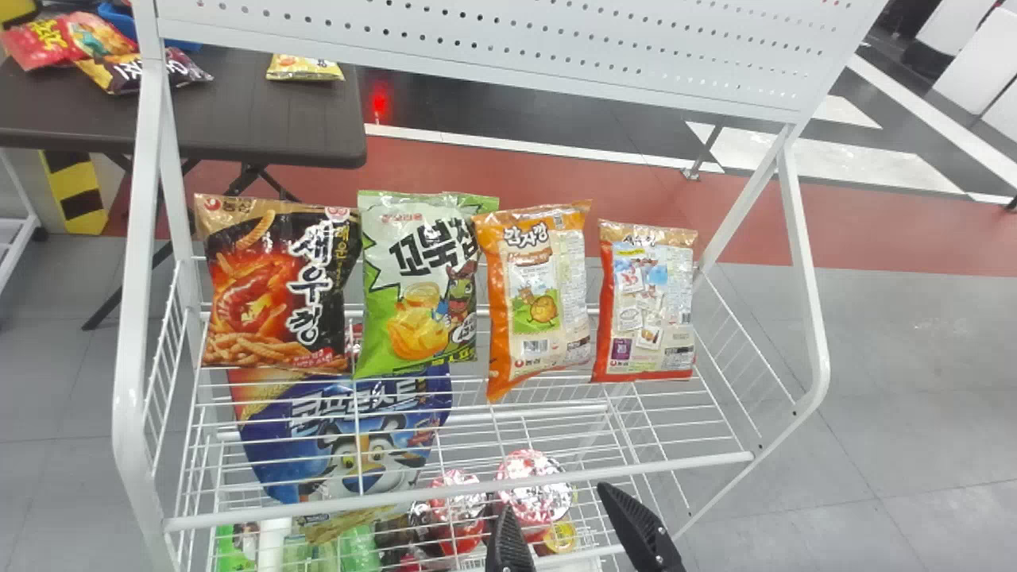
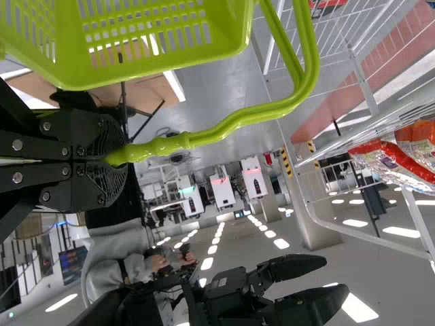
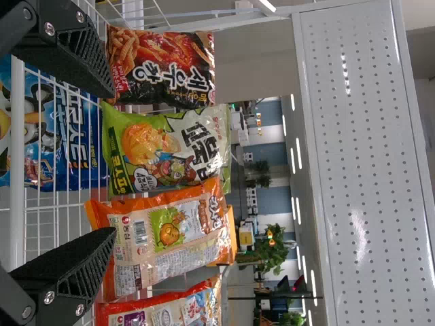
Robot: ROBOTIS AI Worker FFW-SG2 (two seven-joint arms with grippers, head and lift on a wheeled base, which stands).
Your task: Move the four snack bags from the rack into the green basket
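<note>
Head view — right end effector [image 1: 556,504] wide near rack rail [image 1: 381,500]; left wrist view — left one [image 2: 117,157] grips handle [image 2: 238,122].

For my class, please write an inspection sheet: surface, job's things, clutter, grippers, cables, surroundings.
Surface: white wire rack.
Job's things: black bag, green bag, orange bag, red bag side by side on the rack; green basket.
Clutter: blue bag and cups seen through the wires.
Grippers: left gripper shut on the basket's handle; right gripper open, empty.
Cables: nothing seen across the rack.
Surroundings: dark table behind, with snack packets.
</note>
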